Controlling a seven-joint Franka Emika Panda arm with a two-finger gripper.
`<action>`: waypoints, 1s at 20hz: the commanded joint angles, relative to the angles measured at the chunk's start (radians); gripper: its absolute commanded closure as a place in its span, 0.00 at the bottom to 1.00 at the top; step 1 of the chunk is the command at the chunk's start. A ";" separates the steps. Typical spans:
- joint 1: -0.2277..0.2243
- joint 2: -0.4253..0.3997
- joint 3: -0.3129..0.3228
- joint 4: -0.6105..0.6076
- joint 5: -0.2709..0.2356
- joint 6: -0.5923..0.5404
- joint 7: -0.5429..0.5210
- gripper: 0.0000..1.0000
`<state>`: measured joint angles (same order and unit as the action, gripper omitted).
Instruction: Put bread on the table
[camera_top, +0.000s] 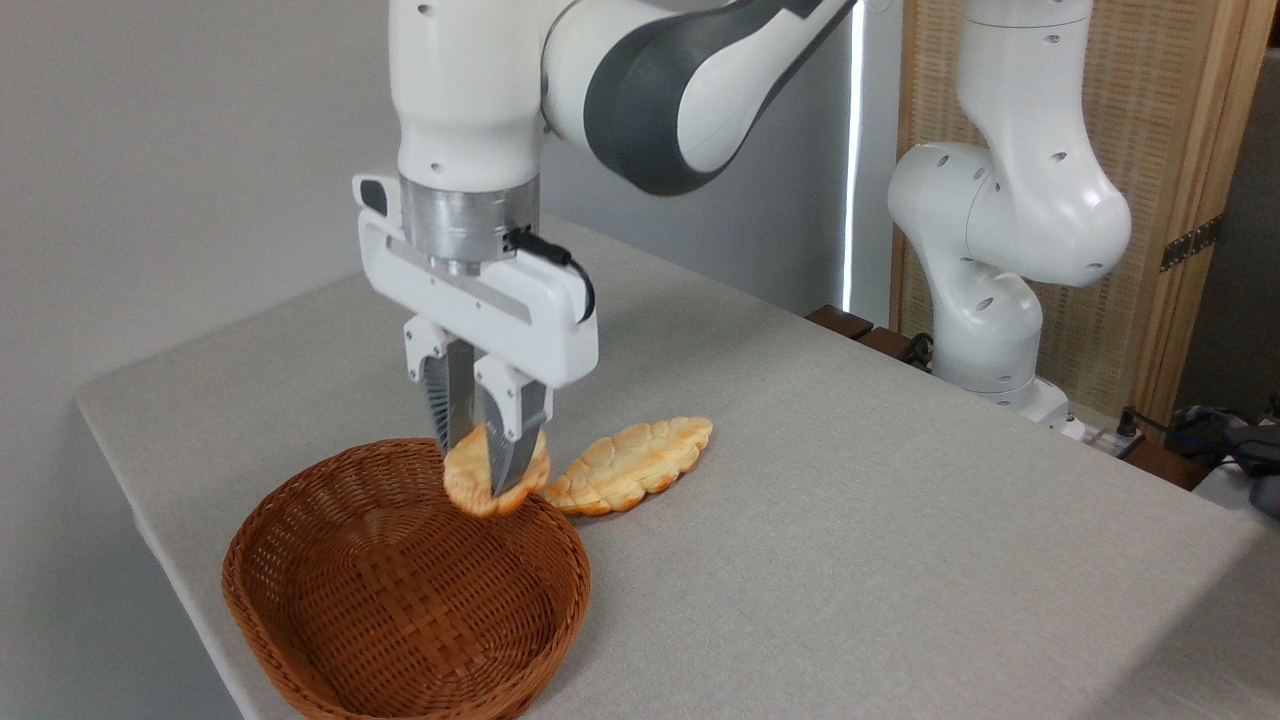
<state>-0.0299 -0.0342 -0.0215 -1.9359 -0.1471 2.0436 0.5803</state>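
Bun (470, 487), lower centre: pinched in gripper (485, 460) above wicker basket (400, 590) rim, clear of table (850, 500). Prob. light, soft, crushable; grip across thick middle. Braided bread (630, 465) just right.

No text, label, brand or number can be read — nothing legible anywhere.

The claw (481, 455) points straight down, its fingers (511, 435) clamped on a small golden bun (467, 480) held in the air above the far rim of a brown wicker basket (400, 590). Just right of the basket, a flat leaf-shaped braided bread (632, 465) lies on the grey fabric-covered counter (850, 500).
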 joint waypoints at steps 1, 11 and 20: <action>-0.005 -0.068 0.000 -0.052 -0.034 -0.106 -0.005 0.50; -0.176 -0.144 0.003 -0.248 -0.031 -0.119 -0.008 0.04; -0.189 -0.141 0.003 -0.252 -0.020 -0.106 -0.005 0.00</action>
<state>-0.2070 -0.1509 -0.0278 -2.1702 -0.1639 1.9265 0.5799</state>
